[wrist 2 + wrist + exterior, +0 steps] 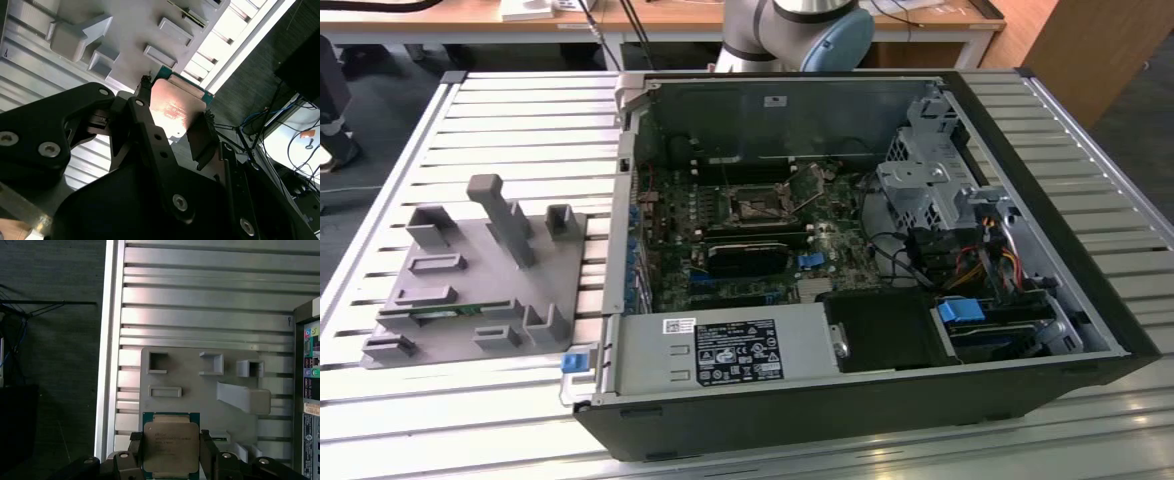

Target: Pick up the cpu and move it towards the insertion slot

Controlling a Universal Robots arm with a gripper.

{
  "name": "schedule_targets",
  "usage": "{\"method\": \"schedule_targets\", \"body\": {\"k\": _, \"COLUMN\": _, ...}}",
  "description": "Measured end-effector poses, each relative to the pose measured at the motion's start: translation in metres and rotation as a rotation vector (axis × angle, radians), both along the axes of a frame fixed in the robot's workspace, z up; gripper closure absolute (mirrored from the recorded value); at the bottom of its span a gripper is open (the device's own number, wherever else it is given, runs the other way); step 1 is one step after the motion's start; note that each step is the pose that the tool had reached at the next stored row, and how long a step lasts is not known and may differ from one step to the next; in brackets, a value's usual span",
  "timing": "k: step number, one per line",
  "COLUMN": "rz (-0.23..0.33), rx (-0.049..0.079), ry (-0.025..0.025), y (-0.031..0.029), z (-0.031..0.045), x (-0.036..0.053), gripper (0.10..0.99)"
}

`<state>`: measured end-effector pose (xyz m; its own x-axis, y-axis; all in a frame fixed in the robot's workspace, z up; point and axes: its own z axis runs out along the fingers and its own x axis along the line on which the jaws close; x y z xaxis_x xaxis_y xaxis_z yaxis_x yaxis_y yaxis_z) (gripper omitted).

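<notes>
In both wrist views my gripper (170,454) (174,116) is shut on the cpu (171,440) (176,102), a flat square chip with a silvery face and a green rim. One black finger (135,447) presses each side of it. The chip hangs in the air above the grey plastic fixture (190,390), clear of its recesses. The insertion slot (757,205) is a small dark square in a shiny metal frame. It sits on the motherboard inside the open computer case (854,250), towards the case's far side in the exterior view.
The grey fixture (467,280) stands on the slatted metal table (494,130) at the exterior view's left, with upright posts and a green memory stick (447,312) in one recess. Case walls, a drive cage (927,185) and cables surround the motherboard.
</notes>
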<state>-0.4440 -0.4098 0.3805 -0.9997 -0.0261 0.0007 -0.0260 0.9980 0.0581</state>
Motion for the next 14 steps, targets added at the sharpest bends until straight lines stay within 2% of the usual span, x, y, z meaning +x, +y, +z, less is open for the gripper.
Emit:
{"method": "schedule_targets", "body": {"k": 5, "rz": 0.0, "rx": 0.0, "ry": 0.0022, "y": 0.0, "z": 0.002, "x": 0.0052, "gripper": 0.545}}
{"method": "schedule_targets", "body": {"k": 11, "rz": 0.0, "rx": 0.0, "ry": 0.0026, "y": 0.0, "z": 0.0143, "x": 0.0074, "gripper": 0.545}}
{"method": "schedule_targets", "body": {"k": 14, "rz": 0.0, "rx": 0.0, "ry": 0.0037, "y": 0.0, "z": 0.0155, "x": 0.0112, "gripper": 0.545}}
